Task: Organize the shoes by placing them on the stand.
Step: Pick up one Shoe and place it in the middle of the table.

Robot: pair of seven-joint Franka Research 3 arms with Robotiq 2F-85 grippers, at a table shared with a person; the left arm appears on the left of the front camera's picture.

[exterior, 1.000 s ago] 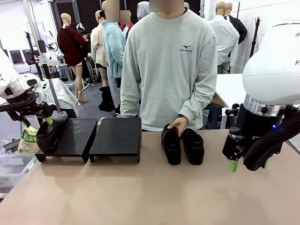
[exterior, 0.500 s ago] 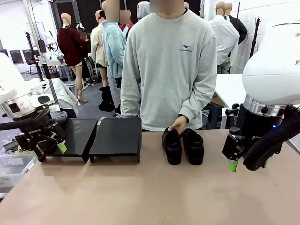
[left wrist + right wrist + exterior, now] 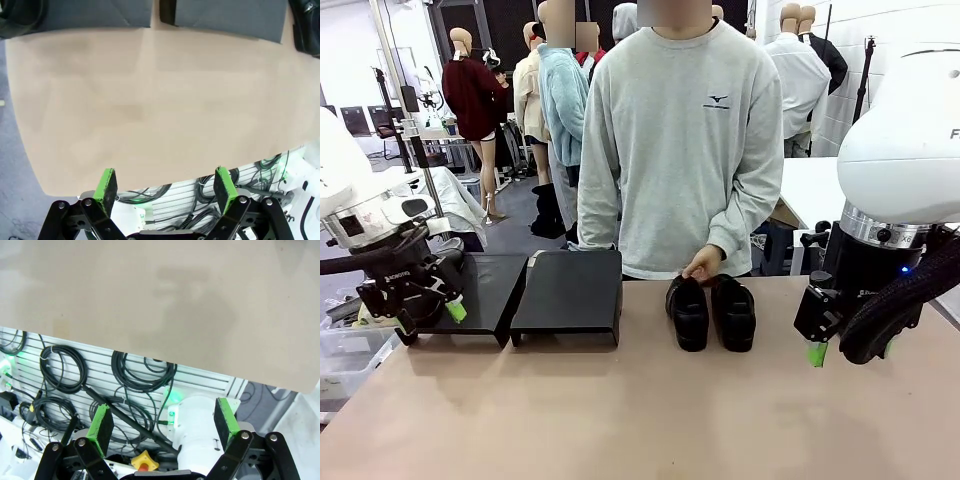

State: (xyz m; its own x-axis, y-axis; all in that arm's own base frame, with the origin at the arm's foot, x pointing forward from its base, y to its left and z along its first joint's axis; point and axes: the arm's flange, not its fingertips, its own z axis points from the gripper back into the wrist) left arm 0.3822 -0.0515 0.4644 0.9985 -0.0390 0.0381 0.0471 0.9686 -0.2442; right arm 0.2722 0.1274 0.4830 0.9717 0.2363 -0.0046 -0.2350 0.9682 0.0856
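The stand is two black platforms, a left one (image 3: 485,288) and a right one (image 3: 570,288), at the table's left. My left gripper (image 3: 410,312) hangs open in front of the left platform's outer end, mostly hiding the shoe there. In the left wrist view that shoe (image 3: 17,17) is a dark rounded shape at the top left, far from my open left gripper (image 3: 165,185). Two black shoes (image 3: 688,312) (image 3: 732,312) lie side by side mid-table, with the person's hand (image 3: 702,264) resting on their far ends. My right gripper (image 3: 817,352) hangs open at the right, holding nothing.
The person stands at the far edge behind the pair of shoes. Bare table stretches across the near half (image 3: 620,420). The right wrist view looks down past the near table edge (image 3: 150,355) onto cables and the robot base. A plastic bin (image 3: 345,350) stands off the table's left.
My left gripper has drawn back from the shoe on the left platform and turned downward, nearer my side. The person's hand has shifted slightly on the pair. The right arm has not moved.
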